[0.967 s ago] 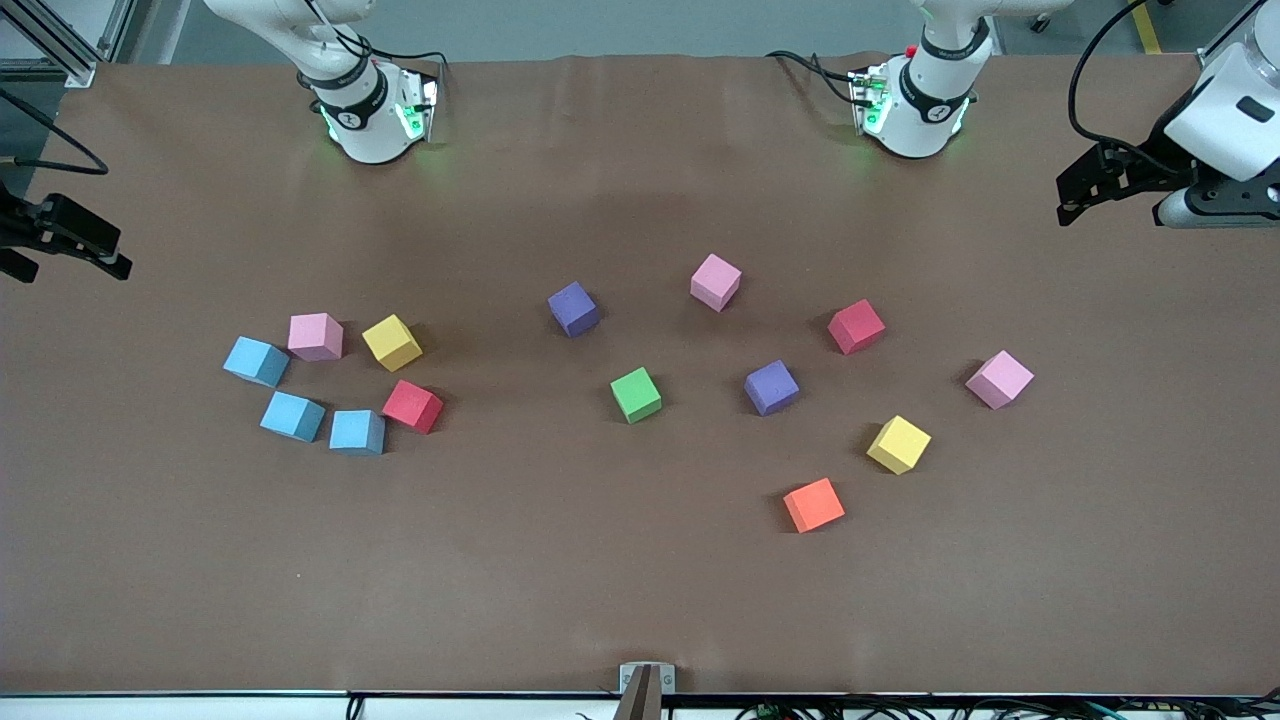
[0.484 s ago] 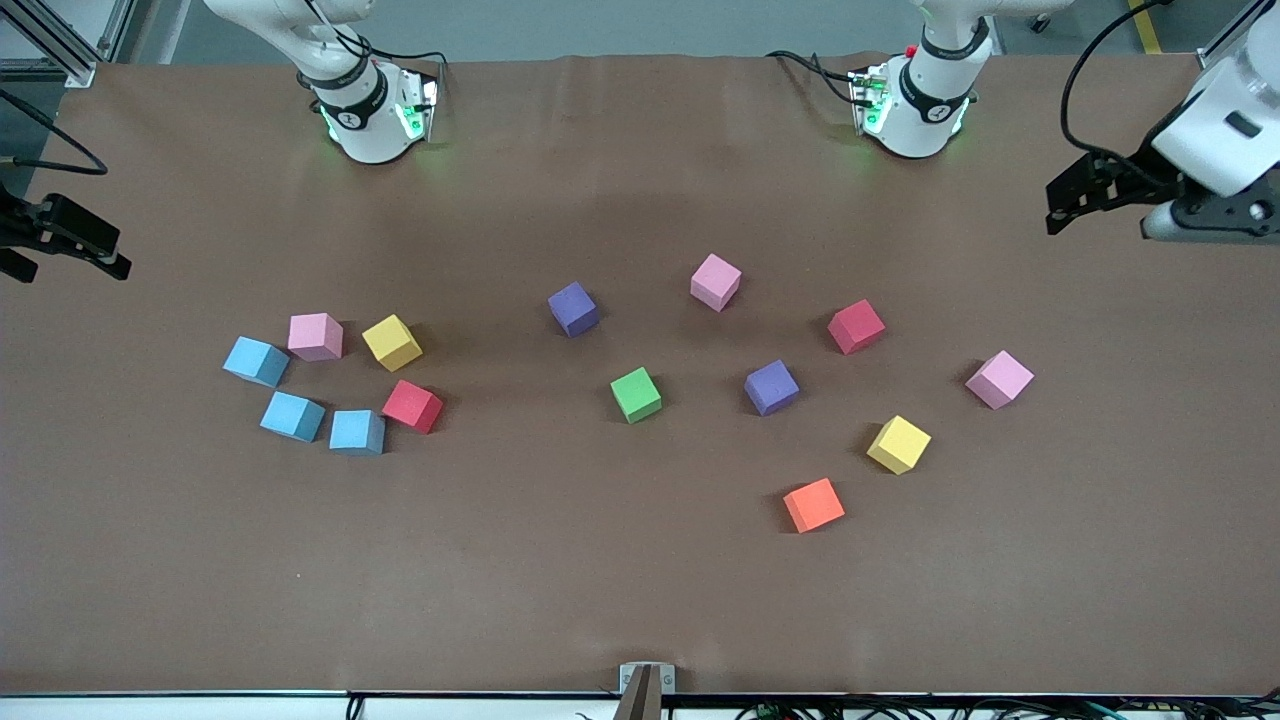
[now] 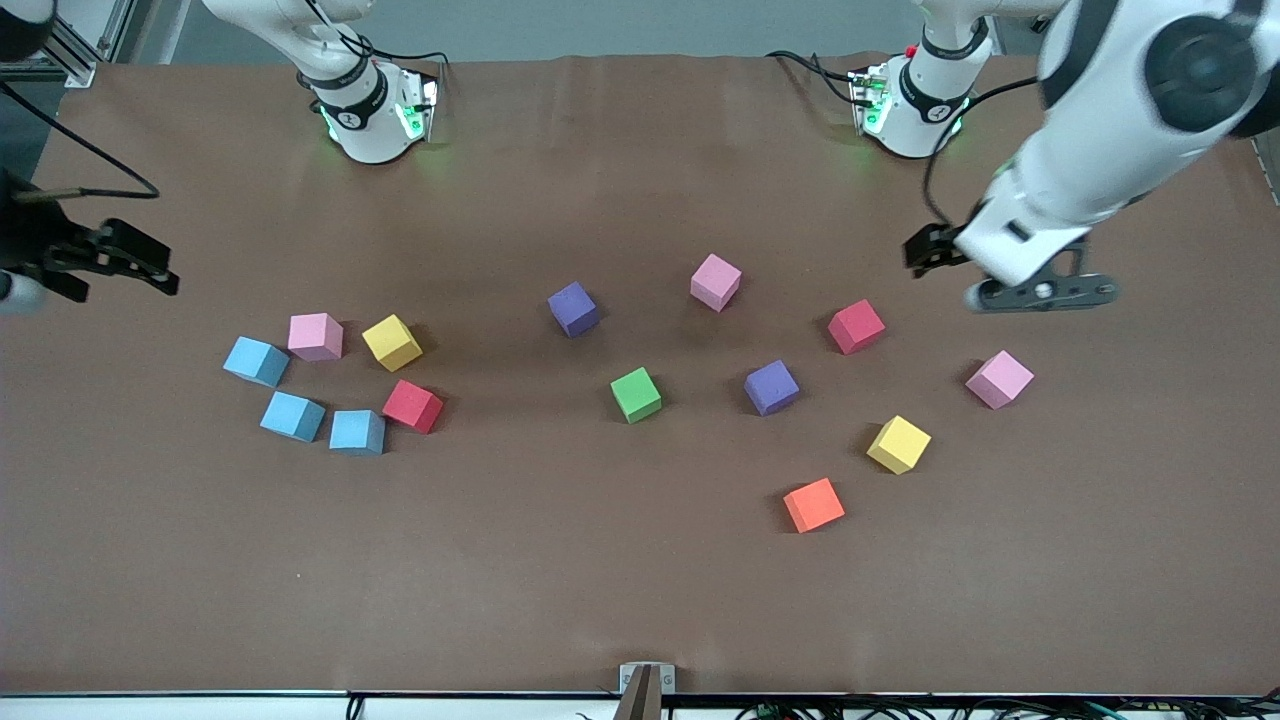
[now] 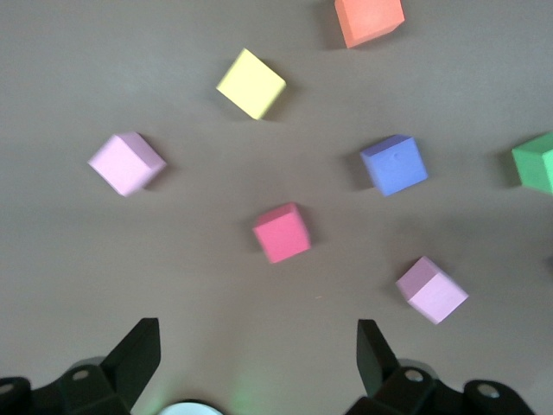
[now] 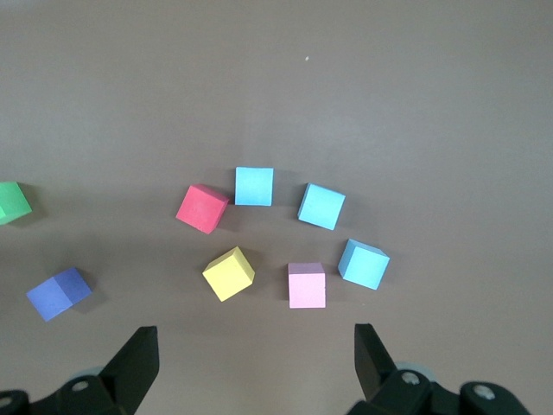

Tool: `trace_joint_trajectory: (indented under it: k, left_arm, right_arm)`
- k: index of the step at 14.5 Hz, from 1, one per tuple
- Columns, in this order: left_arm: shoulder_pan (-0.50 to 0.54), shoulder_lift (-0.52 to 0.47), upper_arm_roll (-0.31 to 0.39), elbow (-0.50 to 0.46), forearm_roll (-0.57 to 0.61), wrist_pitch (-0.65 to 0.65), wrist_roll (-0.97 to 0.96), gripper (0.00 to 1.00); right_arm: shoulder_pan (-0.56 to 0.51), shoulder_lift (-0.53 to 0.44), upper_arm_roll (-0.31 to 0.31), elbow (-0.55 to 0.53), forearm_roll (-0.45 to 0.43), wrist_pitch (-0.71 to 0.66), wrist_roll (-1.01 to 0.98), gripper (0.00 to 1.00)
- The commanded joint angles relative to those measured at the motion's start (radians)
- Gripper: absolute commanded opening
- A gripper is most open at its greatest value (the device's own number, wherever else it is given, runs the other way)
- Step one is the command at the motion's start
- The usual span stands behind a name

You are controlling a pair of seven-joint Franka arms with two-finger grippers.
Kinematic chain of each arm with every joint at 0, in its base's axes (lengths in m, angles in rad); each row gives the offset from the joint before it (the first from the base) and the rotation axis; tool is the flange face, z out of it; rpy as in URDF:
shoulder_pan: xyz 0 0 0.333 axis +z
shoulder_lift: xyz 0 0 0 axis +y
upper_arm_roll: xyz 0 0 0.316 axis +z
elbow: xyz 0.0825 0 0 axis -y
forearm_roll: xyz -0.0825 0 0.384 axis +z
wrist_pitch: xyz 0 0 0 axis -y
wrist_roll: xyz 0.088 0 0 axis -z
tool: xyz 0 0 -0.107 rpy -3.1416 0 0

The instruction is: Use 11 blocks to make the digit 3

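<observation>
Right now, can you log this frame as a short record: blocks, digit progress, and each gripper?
blocks: fourteen loose cubes, none touching a gripper
cluster: six blocks toward the right arm's end: three blue, pink, yellow, red
spread: eight blocks from mid-table toward the left arm's end: two purple, two pink, green, red, yellow, orange
digit 3: not started, no bars formed
left gripper: open, empty, over bare table by the red block
right gripper: open, empty, over bare table near the cluster
</observation>
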State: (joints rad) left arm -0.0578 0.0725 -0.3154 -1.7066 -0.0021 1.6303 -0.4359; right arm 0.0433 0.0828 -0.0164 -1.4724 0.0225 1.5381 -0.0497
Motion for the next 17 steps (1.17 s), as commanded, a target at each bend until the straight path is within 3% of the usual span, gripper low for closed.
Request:
trace_joint_trajectory:
  k: [1,9,12,14,17]
  left_arm:
    - [0.001,0.075,-0.060,-0.008,-0.012,0.040,-0.142,1.00]
    - [-0.161,0.078,-0.120,-0.310,-0.012,0.394,-0.679,1.00]
    - [-0.220,0.093,-0.123,-0.415,-0.013,0.564,-0.962,1.00]
    - [-0.281,0.133,-0.122,-0.427,-0.007,0.628,-1.165,1.00]
    - [-0.315,0.176,-0.122,-0.456,0.011,0.689,-1.276,1.00]
  right_arm:
    - [0.018,0.018,-0.002,0.009,0.001,-0.001,0.004,1.00]
    - [0.087,0.146,-0.002,-0.009,-0.013,0.029,0.040,0.99]
    - [0.102,0.149,-0.001,-0.130,0.002,0.160,0.210,0.99]
    - [0.122,0.150,-0.001,-0.199,0.004,0.242,0.284,0.99]
    - [0.138,0.166,-0.001,-0.316,0.004,0.414,0.381,1.00]
